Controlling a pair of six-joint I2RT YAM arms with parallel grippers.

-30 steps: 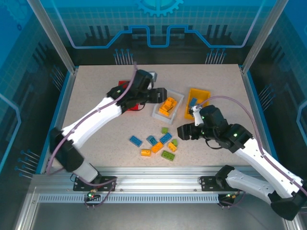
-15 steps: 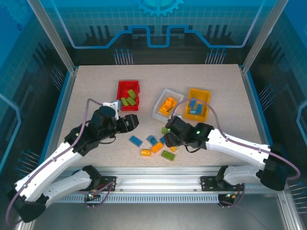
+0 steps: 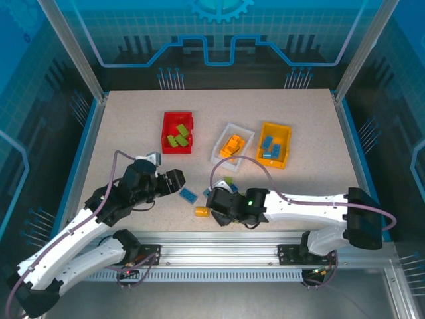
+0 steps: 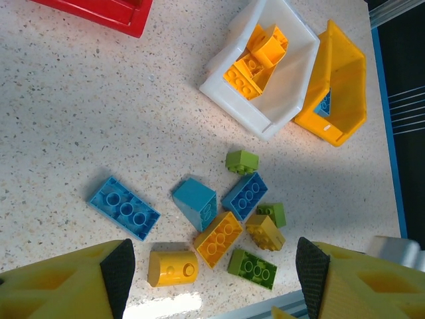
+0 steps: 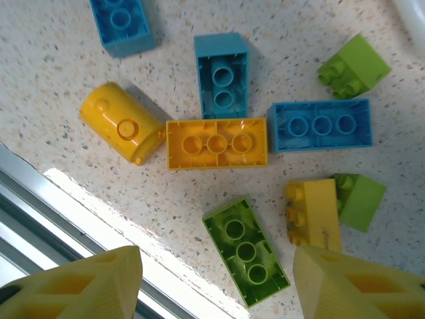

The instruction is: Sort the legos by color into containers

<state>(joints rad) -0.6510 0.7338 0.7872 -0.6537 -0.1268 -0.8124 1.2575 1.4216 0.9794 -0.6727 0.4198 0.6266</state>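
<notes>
**A:** What's on the bench (image 3: 119, 133)?

**B:** Three bins stand in a row across the upper middle of the top view. The red bin (image 3: 176, 150) at left holds green legos (image 3: 178, 137). The white bin (image 4: 295, 66) in the centre holds orange legos (image 4: 255, 56). The yellow bin (image 3: 272, 163) at right holds blue legos (image 3: 270, 147).

**A:** And the end effectors?

**B:** The left end effector (image 3: 174, 180) is lower left of centre, fingers spread wide, gripping nothing. The right end effector (image 3: 216, 202) is at lower centre, above the loose legos (image 5: 216, 143), equally wide open and empty.

**A:** How do the loose ones lie?

**B:** They are clustered on the bench. In the right wrist view a green brick (image 5: 246, 251) lies at the bottom between the fingers. A rounded yellow piece (image 5: 123, 129) is at left, and a blue brick (image 5: 321, 125) at right.
</notes>
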